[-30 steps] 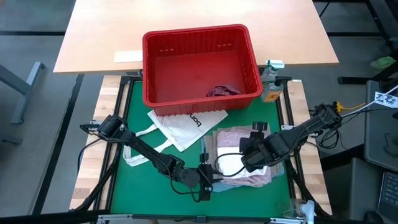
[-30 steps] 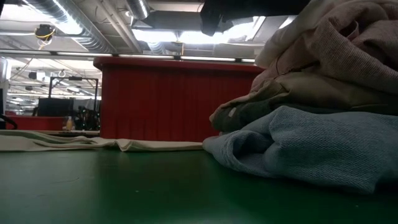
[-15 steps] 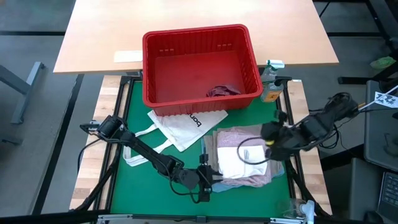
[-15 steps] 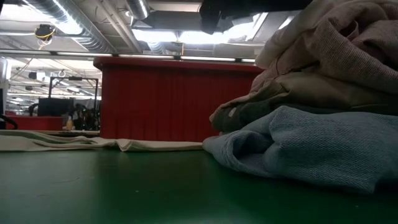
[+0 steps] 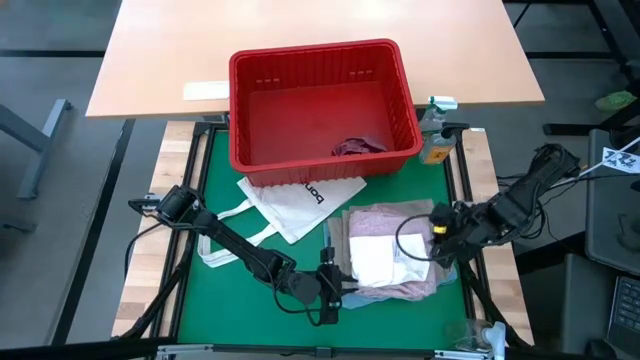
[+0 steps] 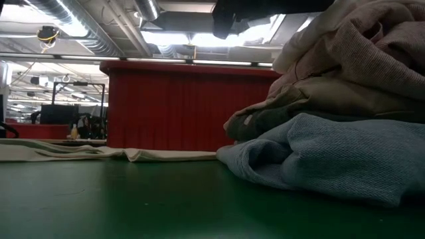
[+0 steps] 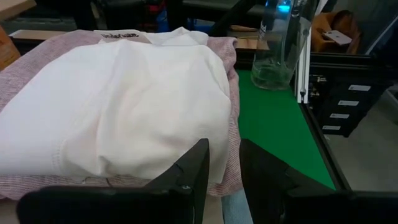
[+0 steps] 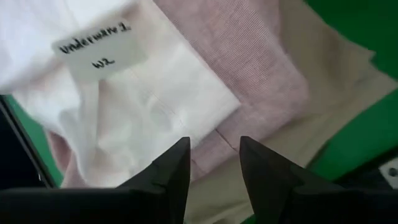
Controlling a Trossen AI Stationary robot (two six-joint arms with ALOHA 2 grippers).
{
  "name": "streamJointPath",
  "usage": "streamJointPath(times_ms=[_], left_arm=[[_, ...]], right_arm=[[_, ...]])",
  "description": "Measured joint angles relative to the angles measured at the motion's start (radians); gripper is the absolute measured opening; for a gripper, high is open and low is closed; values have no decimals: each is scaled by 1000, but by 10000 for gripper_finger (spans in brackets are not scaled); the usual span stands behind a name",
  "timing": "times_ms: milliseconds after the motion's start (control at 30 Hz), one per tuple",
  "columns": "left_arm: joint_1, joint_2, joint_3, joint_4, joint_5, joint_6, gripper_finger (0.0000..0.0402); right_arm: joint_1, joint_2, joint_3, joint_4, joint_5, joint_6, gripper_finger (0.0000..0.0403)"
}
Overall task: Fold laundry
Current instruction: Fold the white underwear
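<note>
- High view: folded stack of laundry on the green mat (image 5: 200,200), a white underwear piece (image 5: 378,260) on top of the mottled pink garment (image 5: 385,218). Left gripper (image 5: 335,283) just beside the stack's left edge; right gripper (image 5: 437,233) over its right edge. One maroon garment (image 5: 356,147) lies apart in the red slotted basket (image 5: 250,110); white tote bag (image 5: 300,205) between basket and stack.
- Low view: stack layers from the side, a light blue garment (image 6: 332,159) at the bottom, dark grey-green (image 6: 265,123) and beige-khaki (image 6: 332,93) above. No fingertips visible here.
- Left wrist view: jaws slightly apart, holding nothing; the white piece lies straight ahead, nearly level with the fingers (image 7: 193,171).
- Right wrist view: jaws apart, empty, hanging above the white piece's corner; this view shows its handwritten label (image 8: 96,53).
- Judgement: both arms close; the right is better placed from above.
</note>
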Motion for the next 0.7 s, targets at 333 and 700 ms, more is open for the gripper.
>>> streamJointPath(times_ms=[333,700], left_arm=[[0,0,0,0,-1,-1,85],[2,0,0,0,-1,0,85]], right_arm=[[0,31,-121,152,-9,0,140],[0,33,-170,234,-14,28,140]])
